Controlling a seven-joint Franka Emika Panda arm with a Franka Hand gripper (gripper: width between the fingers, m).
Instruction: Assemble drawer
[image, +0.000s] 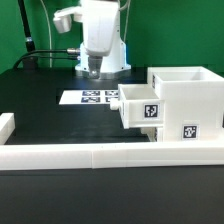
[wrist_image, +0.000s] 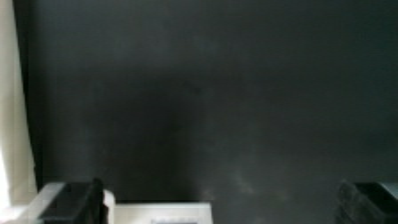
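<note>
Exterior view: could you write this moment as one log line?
tool: open, empty, near marker board | drawer housing: against low wall | tray: partly inserted, sticking out

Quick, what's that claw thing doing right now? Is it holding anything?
Gripper: open and holding nothing. Its two fingers stand wide apart above the dark table.

One drawer housing stands on the table. One tray sits partly pushed into it, and a second tray cannot be made out. Several square tags show on the drawer unit. One marker board lies below and a little to one side of the jaws of one gripper.
</note>
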